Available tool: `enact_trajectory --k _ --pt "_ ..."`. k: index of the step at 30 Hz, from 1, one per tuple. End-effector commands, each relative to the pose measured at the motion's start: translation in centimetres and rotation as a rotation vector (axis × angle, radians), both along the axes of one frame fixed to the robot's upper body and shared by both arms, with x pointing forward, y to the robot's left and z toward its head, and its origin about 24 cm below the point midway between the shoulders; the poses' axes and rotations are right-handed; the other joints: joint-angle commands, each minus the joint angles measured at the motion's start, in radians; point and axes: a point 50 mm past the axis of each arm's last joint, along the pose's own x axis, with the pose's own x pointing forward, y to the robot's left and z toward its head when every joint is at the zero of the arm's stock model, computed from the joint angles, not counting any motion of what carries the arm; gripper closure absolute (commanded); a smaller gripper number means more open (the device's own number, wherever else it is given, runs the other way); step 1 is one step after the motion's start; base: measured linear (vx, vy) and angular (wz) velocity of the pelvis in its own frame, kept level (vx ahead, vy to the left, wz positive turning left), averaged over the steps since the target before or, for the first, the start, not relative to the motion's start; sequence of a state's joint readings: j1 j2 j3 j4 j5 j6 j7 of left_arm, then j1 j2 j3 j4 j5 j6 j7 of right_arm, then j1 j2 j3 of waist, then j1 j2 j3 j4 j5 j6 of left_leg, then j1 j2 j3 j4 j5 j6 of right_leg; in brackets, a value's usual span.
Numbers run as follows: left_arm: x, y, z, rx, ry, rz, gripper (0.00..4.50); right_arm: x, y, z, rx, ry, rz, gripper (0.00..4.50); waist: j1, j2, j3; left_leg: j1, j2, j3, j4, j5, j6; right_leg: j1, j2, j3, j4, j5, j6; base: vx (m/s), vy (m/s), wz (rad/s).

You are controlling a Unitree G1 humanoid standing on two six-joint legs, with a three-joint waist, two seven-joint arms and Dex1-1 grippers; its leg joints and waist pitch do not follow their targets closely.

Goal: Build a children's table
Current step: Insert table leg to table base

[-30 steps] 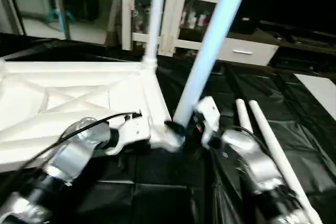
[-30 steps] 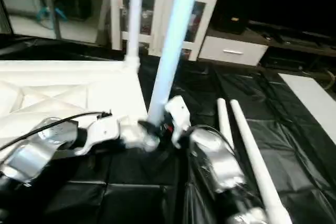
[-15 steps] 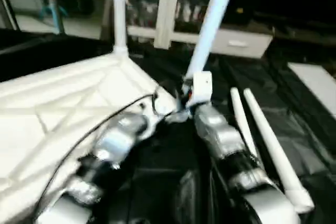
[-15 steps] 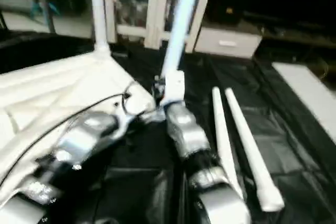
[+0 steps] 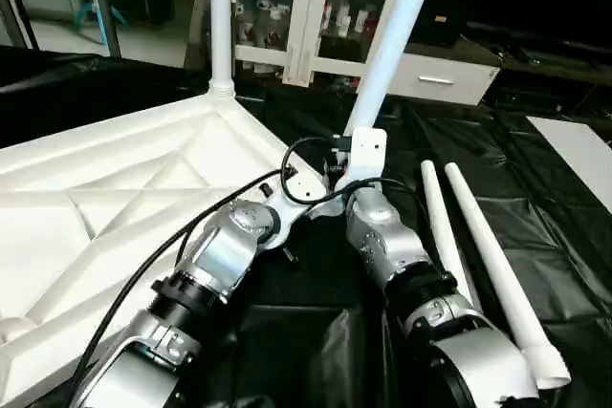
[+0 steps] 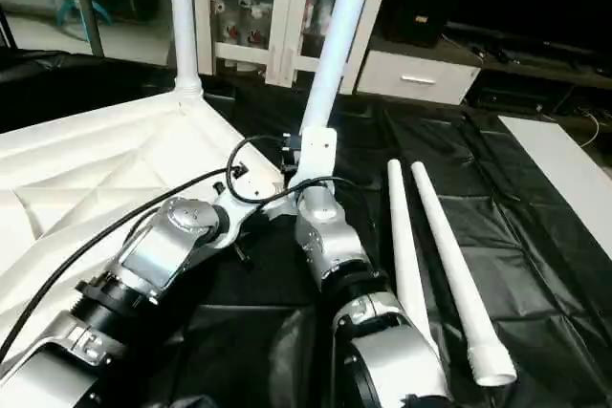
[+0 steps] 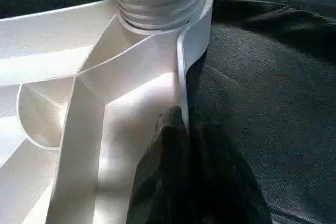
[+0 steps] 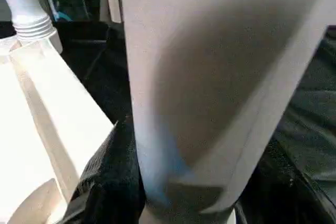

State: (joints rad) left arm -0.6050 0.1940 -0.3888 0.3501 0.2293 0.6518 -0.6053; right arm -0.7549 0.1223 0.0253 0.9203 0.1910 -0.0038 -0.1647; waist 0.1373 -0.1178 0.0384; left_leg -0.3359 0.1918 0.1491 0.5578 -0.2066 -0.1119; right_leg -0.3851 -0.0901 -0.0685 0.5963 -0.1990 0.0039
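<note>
The tabletop [image 5: 105,198] is lying ribs-up on the black-draped desk [image 5: 535,217]. One leg [image 5: 221,16] is standing in the far corner socket. The right claw [image 8: 157,182] is clenching a second leg [image 5: 387,45] at the near corner, while the left claw [image 7: 184,171] is pinching the tabletop's rim. Two loose legs [image 6: 435,255] are lying beside the right arm, so roughly half the work remains.
</note>
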Motion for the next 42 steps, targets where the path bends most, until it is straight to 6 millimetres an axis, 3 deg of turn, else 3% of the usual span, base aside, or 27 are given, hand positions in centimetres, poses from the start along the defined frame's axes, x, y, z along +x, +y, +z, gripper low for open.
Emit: enact_trajectory --k 1,3,4,5,7,8,9,13,15,16,17,19,21,23,25,28,31,36,37,40,42 --pt "0.6 0.0 1.8 0.009 -0.068 -0.025 4.5 -1.3 -1.5 -4.0 0.013 0.202 -0.057 1.95 -0.011 0.033 -0.04 -0.001 0.035 -0.007 -0.088 -0.351 -0.069 0.011 -0.058 0.045 -0.077 -0.318 -0.065 0.0 0.0 0.0" --pt "0.6 0.2 1.8 0.005 -0.071 -0.029 4.5 -0.9 -1.2 -3.0 0.086 0.154 0.001 1.89 -0.007 0.033 -0.046 0.009 0.036 0.001 -0.08 -0.321 -0.058 0.006 -0.055 0.047 -0.071 -0.246 -0.092 0.0 0.0 0.0" --pt "0.6 0.3 1.8 0.005 -0.071 -0.03 4.5 -0.8 -1.1 -2.8 0.097 0.139 0.012 1.61 -0.009 0.031 -0.049 -0.002 0.036 0.002 -0.078 -0.253 -0.056 0.017 -0.051 0.047 -0.057 -0.155 -0.106 0.05 -0.008 0.05" --pt "0.6 0.3 1.9 0.005 -0.072 -0.03 4.5 -0.7 -1.1 -2.6 0.103 0.131 0.018 1.61 -0.007 0.035 -0.051 -0.006 0.036 0.002 -0.078 -0.213 -0.055 0.023 -0.05 0.045 -0.05 -0.107 -0.111 0.059 -0.005 0.04" --pt "0.5 0.5 1.8 0.006 -0.07 -0.036 4.5 -0.5 -1.3 -2.1 0.121 0.106 0.03 1.44 -0.007 0.029 -0.061 -0.01 0.029 0.008 -0.064 -0.095 -0.047 0.031 -0.043 0.043 -0.033 0.048 -0.129 0.0 0.0 0.0" --pt "0.4 0.7 1.8 0.007 -0.069 -0.041 4.5 -0.3 -1.5 -1.7 0.123 0.087 0.043 1.34 -0.007 0.033 -0.06 -0.012 0.022 0.015 -0.058 -0.017 -0.03 0.031 -0.035 0.042 -0.025 0.167 -0.147 0.0 0.0 0.0" --pt "0.4 0.9 1.8 0.007 -0.069 -0.044 4.5 -0.3 -1.6 -1.5 0.123 0.075 0.052 1.22 -0.008 0.032 -0.059 -0.013 0.021 0.017 -0.055 -0.016 -0.027 0.03 -0.034 0.042 -0.024 0.176 -0.149 0.0 0.0 0.0" --pt "0.1 1.6 1.7 0.005 -0.06 -0.062 4.5 -0.2 -2.7 -0.2 0.109 -0.016 0.134 0.9 -0.005 0.031 -0.057 -0.012 0.025 0.02 -0.058 -0.055 -0.019 0.035 -0.039 0.044 -0.029 0.124 -0.148 0.0 0.0 0.0" --pt "-0.3 2.0 1.6 0.005 -0.052 -0.11 4.5 -0.8 -3.2 0.8 0.114 -0.076 0.268 0.79 -0.004 0.032 -0.053 -0.011 0.03 0.02 -0.061 -0.098 -0.023 0.034 -0.041 0.044 -0.035 0.059 -0.137 0.0 0.0 0.0" --pt "-0.3 2.0 1.5 0.005 -0.051 -0.112 4.5 -0.8 -3.3 0.8 0.113 -0.079 0.275 0.79 -0.004 0.037 -0.053 -0.01 0.032 0.02 -0.062 -0.107 -0.026 0.033 -0.042 0.045 -0.035 0.048 -0.137 0.0 0.0 0.0" --pt "-0.5 2.3 1.4 0.008 -0.045 -0.129 4.5 -1.2 -3.5 1.1 0.109 -0.096 0.325 0.68 -0.003 0.033 -0.051 -0.012 0.033 0.021 -0.063 -0.119 -0.025 0.035 -0.042 0.045 -0.039 0.025 -0.13 0.0 0.0 0.0" --pt "-0.7 2.7 1.2 0.024 -0.026 -0.138 4.5 -1.6 -3.9 1.2 0.107 -0.097 0.381 0.54 -0.003 0.037 -0.05 -0.009 0.035 0.022 -0.064 -0.135 -0.026 0.032 -0.042 0.045 -0.041 -0.001 -0.137 0.0 0.0 0.0" --pt "-0.8 3.1 1.0 0.034 -0.018 -0.143 4.5 -1.8 -4.3 1.3 0.1 -0.101 0.417 0.41 -0.005 0.034 -0.048 -0.012 0.035 0.022 -0.065 -0.147 -0.032 0.031 -0.044 0.047 -0.041 -0.038 -0.143 0.0 0.0 0.0" --pt "-1.2 3.9 0.7 0.053 0.004 -0.16 4.5 -2.5 -5.5 1.7 0.077 -0.106 0.516 0.17 -0.003 0.042 -0.047 -0.011 0.037 0.022 -0.064 -0.151 -0.028 0.031 -0.046 0.049 -0.043 -0.048 -0.144 0.0 0.0 0.0" --pt "-1.7 4.8 0.4 0.068 0.02 -0.193 4.5 -3.3 -7.0 2.2 0.034 -0.111 0.632 0.04 0.002 0.039 -0.049 -0.011 0.037 0.021 -0.06 -0.125 -0.013 0.035 -0.042 0.049 -0.04 -0.008 -0.149 0.0 0.0 0.0" --pt "-2.9 5.0 0.2 0.024 0.068 -0.323 4.5 -4.2 -8.6 2.6 -0.048 -0.107 0.773 0.04 0.002 0.034 -0.046 -0.017 0.033 0.022 -0.059 -0.118 0.0 0.04 -0.041 0.047 -0.042 -0.014 -0.164 0.0 0.0 0.0" --pt "-3.9 5.1 0.2 0.02 0.09 -0.45 4.5 -4.8 -9.3 2.5 -0.071 -0.077 0.856 0.04 0.001 0.036 -0.045 -0.01 0.037 0.022 -0.059 -0.152 0.005 0.033 -0.043 0.048 -0.046 -0.076 -0.176 0.0 0.0 0.0" --pt "-5.3 5.2 0.3 -0.001 0.149 -0.574 4.5 -6.4 -10.6 2.5 -0.122 0.007 1.052 0.04 0.011 0.039 -0.044 -0.002 0.041 0.025 -0.057 -0.149 0.011 0.029 -0.039 0.048 -0.04 -0.047 -0.201 0.0 0.0 0.0" --pt "-5.4 5.2 0.3 -0.004 0.152 -0.577 4.5 -6.5 -10.6 2.5 -0.123 0.01 1.059 0.04 0.014 0.032 -0.042 -0.004 0.041 0.026 -0.057 -0.15 0.012 0.03 -0.041 0.048 -0.039 -0.058 -0.202 0.0 0.0 0.0" --pt "-5.8 5.1 0.4 -0.03 0.182 -0.606 4.5 -6.9 -10.7 2.5 -0.129 0.03 1.114 0.04 0.015 0.033 -0.043 -0.006 0.041 0.025 -0.058 -0.157 0.007 0.031 -0.045 0.048 -0.041 -0.084 -0.198 0.0 0.0 0.0" --pt "-6.4 5.1 0.4 -0.046 0.216 -0.647 4.5 -7.5 -10.7 2.3 -0.159 0.06 1.195 0.04 0.016 0.027 -0.042 -0.006 0.041 0.024 -0.057 -0.174 0.007 0.031 -0.047 0.048 -0.045 -0.127 -0.191 0.0 0.0 0.0"
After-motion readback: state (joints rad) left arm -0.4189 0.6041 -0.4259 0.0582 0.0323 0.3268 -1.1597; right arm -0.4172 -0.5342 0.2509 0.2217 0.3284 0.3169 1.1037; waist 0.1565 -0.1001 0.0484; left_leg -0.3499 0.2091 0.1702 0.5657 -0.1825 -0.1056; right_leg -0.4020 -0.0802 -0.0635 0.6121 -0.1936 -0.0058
